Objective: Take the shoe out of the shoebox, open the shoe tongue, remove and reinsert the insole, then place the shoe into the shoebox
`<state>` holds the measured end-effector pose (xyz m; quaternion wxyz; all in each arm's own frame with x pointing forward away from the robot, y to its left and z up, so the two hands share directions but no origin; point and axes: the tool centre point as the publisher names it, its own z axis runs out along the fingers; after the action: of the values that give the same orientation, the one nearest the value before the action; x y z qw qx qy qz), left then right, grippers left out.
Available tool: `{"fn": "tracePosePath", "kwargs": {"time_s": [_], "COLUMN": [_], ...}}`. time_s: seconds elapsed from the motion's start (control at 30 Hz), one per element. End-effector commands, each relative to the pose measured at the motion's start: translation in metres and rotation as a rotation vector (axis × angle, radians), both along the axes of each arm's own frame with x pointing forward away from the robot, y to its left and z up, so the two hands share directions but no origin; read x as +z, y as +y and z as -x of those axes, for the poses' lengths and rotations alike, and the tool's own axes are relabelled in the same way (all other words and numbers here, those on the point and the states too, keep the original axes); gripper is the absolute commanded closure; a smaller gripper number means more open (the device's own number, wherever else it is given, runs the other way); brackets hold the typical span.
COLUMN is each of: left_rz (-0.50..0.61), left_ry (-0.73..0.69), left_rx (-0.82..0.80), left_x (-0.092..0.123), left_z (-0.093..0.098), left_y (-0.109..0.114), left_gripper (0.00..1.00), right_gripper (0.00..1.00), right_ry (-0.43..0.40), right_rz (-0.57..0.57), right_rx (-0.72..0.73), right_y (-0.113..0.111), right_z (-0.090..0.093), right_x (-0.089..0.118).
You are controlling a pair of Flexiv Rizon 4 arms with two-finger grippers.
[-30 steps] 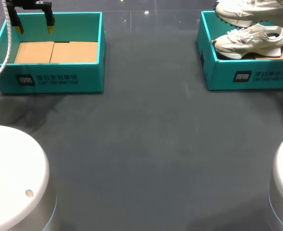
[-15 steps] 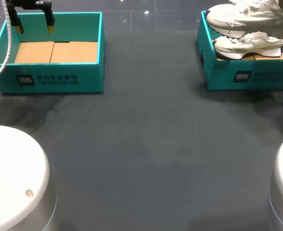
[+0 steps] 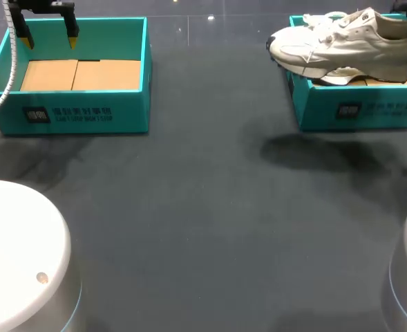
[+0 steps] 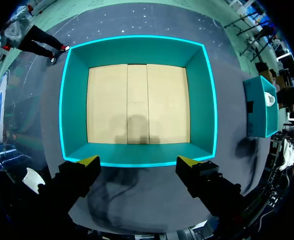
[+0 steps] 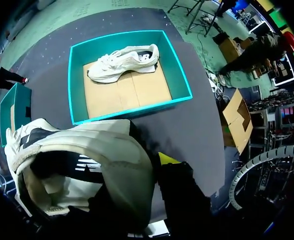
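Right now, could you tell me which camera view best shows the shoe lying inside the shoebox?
The right wrist view: the boxed shoe lies whole and unobstructed in its shoebox. In the head view the lifted shoe covers most of it. The left wrist view shows only a bit of the boxed shoe.

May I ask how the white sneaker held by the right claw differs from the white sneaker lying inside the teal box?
The held white sneaker hangs in the air above the rim of the teal cardboard box, while the boxed white sneaker lies on its brown floor. The right claw grips the held sneaker at the heel, and nothing touches the boxed sneaker. Both are white lace-up trainers with dark side marks.
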<state>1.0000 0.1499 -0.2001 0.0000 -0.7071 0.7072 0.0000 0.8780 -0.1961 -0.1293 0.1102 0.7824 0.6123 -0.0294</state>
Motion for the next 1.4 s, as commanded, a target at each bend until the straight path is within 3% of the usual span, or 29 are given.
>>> {"fn": "tracePosePath", "kwargs": {"time_s": [0.03,0.33,0.73,0.9,1.13,1.4], "left_rz": [0.0,0.0,0.0,0.0,0.0,0.0], "left_ry": [0.0,0.0,0.0,0.0,0.0,0.0], "left_rx": [0.0,0.0,0.0,0.0,0.0,0.0], "left_x": [0.0,0.0,0.0,0.0,0.0,0.0], "left_z": [0.0,0.0,0.0,0.0,0.0,0.0], "left_y": [0.0,0.0,0.0,0.0,0.0,0.0], "left_gripper": [0.0,0.0,0.0,0.0,0.0,0.0], "right_gripper": [1.0,1.0,1.0,1.0,1.0,1.0], "right_ry": [-0.03,-0.03,-0.038,-0.027,-0.012,0.025], "right_rz": [0.001,0.001,-0.04,-0.004,-0.012,-0.027], "right_rx": [0.005,0.005,-0.005,0.002,0.042,0.076], "right_y": [-0.002,-0.002,0.057,0.094,0.154,0.198], "right_z": [0.005,0.005,0.084,0.117,0.148,0.175], "right_x": [0.001,0.001,-0.03,-0.057,-0.097,-0.128]}}
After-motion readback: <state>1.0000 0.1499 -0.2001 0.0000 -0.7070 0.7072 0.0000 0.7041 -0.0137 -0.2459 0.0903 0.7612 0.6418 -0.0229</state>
